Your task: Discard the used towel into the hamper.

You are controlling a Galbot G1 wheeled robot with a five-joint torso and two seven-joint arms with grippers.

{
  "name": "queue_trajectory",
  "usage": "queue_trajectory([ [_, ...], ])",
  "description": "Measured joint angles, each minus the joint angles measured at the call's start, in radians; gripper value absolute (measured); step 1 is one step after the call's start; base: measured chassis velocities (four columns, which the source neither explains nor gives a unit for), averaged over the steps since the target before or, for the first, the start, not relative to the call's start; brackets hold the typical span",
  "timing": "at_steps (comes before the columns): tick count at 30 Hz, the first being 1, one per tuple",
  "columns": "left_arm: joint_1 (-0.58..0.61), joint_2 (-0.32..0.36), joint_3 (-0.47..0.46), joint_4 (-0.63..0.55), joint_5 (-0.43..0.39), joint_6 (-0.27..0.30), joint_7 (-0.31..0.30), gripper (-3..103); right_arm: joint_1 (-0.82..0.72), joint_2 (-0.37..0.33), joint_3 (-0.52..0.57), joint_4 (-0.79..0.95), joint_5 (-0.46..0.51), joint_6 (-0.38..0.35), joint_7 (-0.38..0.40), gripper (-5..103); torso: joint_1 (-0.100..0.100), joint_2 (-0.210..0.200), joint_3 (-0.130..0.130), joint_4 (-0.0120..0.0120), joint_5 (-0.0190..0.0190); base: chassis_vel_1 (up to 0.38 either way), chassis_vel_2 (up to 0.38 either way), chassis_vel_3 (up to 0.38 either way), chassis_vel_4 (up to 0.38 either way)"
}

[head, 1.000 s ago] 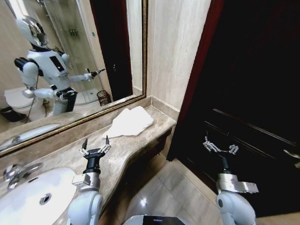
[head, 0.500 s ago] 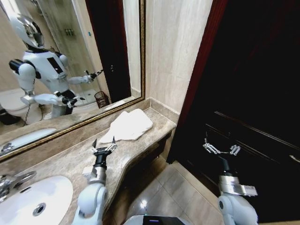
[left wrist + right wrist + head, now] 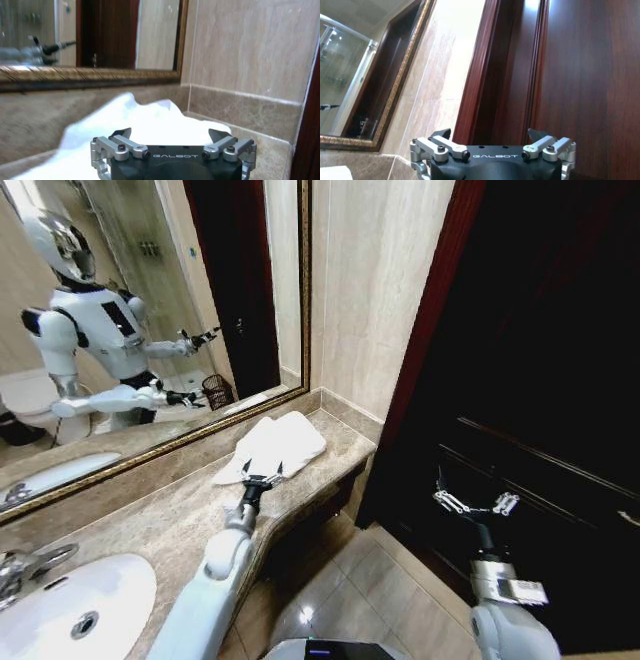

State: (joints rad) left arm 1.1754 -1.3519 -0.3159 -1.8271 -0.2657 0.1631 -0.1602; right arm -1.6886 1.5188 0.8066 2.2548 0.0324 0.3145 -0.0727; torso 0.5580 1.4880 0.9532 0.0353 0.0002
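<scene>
Head view, left gripper [image 3: 263, 477] now reached forward to towel [image 3: 278, 444] edge, jaws spread

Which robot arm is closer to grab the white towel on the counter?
The left one, most likely. The left gripper is open and reaches out over the beige marble counter, right at the near edge of the crumpled white cloth towel. The right gripper hangs open off to the side, before the dark wooden door.

Soft white cloth towel [image 3: 274, 446]; glossy marble counter [image 3: 150, 515]; polished dark wood door [image 3: 540, 380]
</scene>
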Motion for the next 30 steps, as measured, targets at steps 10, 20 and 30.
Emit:
queue_trajectory([
  [10,-0.232,-0.074,0.139,0.193,0.0,0.076,-0.075,100,-0.022,0.0,0.014,0.004,-0.022,-0.011,0.033,100,0.0,0.0,0.0,-0.0003,0.0,0.0,0.0,0.0,0.0],
  [20,-0.335,-0.103,0.205,0.341,-0.008,0.084,-0.108,100,-0.03,0.004,0.013,-0.008,-0.055,-0.004,0.054,100,0.0,0.0,0.0,0.0,-0.0001,0.0,0.0,0.0,0.0],
  [30,-0.479,-0.102,0.207,0.506,-0.061,0.117,-0.137,100,-0.026,0.01,0.017,-0.018,-0.059,0.001,0.054,100,0.0,0.0,0.0,-0.0003,-0.0001,0.0,0.0,0.0,0.0],
])
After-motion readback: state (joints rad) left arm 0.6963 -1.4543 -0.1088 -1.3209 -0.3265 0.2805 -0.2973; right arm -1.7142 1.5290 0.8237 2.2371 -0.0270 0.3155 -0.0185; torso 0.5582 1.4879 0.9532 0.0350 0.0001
